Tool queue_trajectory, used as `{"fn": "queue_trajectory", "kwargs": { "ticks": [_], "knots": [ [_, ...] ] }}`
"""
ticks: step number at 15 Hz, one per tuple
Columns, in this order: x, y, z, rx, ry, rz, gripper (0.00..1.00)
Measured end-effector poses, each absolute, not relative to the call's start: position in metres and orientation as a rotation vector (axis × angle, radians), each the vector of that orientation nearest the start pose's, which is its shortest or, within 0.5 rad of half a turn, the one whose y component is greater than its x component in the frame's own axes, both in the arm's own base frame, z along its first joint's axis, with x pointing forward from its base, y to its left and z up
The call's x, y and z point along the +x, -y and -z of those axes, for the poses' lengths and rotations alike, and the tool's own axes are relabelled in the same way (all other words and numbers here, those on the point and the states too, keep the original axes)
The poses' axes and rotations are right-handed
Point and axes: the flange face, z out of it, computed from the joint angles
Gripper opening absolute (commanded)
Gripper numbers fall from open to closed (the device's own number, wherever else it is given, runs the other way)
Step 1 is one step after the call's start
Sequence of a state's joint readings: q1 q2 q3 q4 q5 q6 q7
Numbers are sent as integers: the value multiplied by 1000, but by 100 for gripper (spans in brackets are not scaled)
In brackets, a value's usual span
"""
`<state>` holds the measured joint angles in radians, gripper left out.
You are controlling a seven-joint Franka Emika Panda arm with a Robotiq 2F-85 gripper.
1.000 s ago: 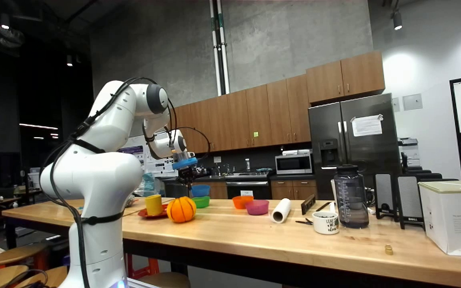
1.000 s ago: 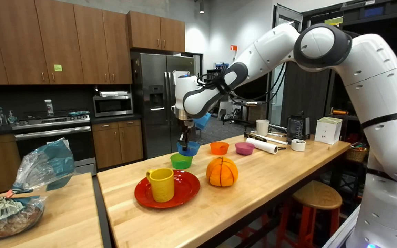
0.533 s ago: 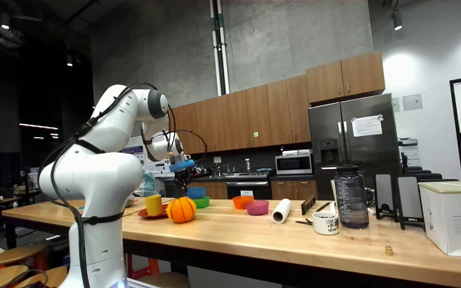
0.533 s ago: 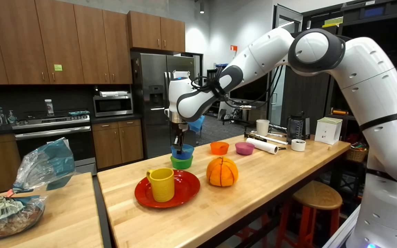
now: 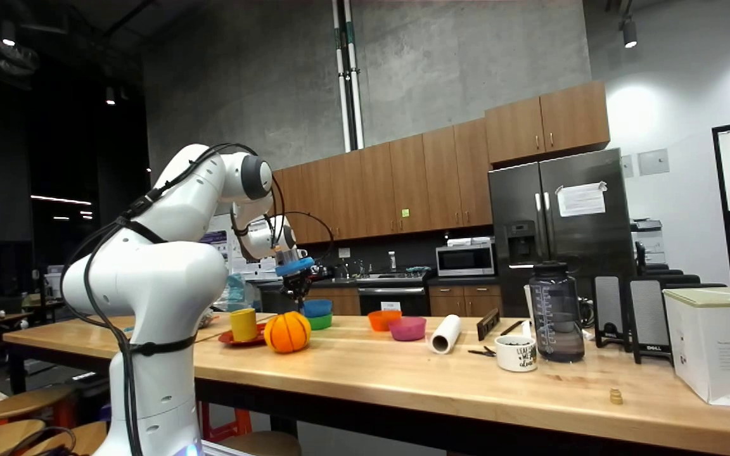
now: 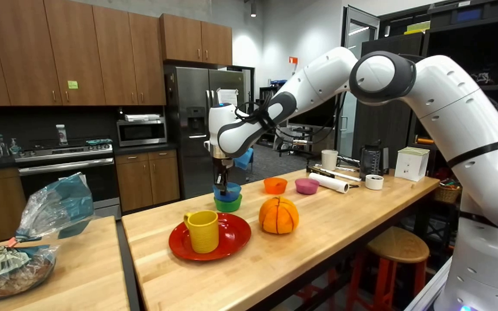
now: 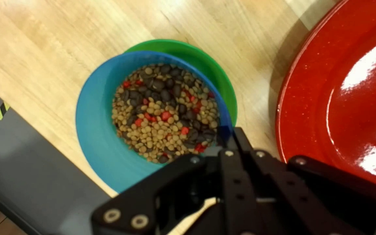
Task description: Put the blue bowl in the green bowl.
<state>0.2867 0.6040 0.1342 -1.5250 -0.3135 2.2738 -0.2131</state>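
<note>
Our gripper (image 7: 229,135) has its fingers pinched on the rim of the blue bowl (image 7: 97,120), which holds a mix of what look like dried beans (image 7: 160,127). We see that bowl over the green bowl (image 7: 207,66), a little to one side, so a green crescent shows; we cannot tell whether the two touch. On the table (image 6: 327,216) near them lies a red plate (image 7: 305,124) bearing a yellow mug (image 6: 204,233), with an orange pumpkin (image 6: 278,215) beside it.
</note>
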Motion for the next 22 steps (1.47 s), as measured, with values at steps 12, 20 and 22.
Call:
{"fn": "queue_trajectory", "kwargs": {
  "ticks": [12,20,22],
  "knots": [
    [680,-262,-321,-3063,1250,245,74],
    [680,-252,-344,-3090,1222,223,100],
    [677,-247,-351,-3103,1203,202,100]
  ]
}}
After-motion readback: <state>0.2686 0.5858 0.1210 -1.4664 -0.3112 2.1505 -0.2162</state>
